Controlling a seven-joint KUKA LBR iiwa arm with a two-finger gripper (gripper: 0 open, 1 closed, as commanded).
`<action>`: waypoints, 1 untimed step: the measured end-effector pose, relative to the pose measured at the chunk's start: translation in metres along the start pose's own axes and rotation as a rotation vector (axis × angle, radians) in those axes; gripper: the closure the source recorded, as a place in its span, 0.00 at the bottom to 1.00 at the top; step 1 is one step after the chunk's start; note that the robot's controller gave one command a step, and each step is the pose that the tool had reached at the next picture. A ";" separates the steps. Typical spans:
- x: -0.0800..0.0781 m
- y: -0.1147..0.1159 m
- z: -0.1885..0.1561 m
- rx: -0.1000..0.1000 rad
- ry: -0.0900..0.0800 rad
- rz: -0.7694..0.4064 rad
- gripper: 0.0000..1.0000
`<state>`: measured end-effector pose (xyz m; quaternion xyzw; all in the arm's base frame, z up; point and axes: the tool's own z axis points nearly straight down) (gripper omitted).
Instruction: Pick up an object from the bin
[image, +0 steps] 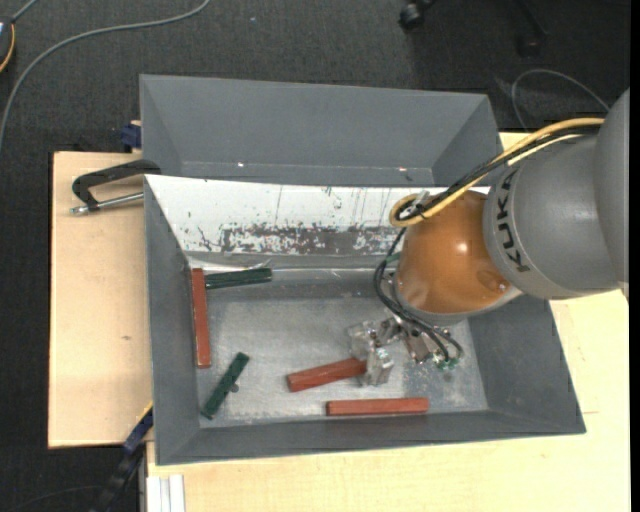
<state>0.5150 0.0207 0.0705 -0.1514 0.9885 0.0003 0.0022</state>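
My gripper (376, 362) is low over the bin floor, right of the middle, beneath the orange wrist cover. Its fingers are at the right end of a red-brown stick (325, 376) that lies tilted on the floor; whether they close on it I cannot make out. A second red-brown stick (377, 406) lies flat just below, along the front wall.
A long red-brown stick (201, 318) lies along the left wall. A dark green stick (238, 279) rests at the back left, another dark green stick (224, 384) at the front left. The arm fills the bin's right side.
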 end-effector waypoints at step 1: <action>-0.042 0.069 -0.167 0.001 -0.011 -0.238 1.00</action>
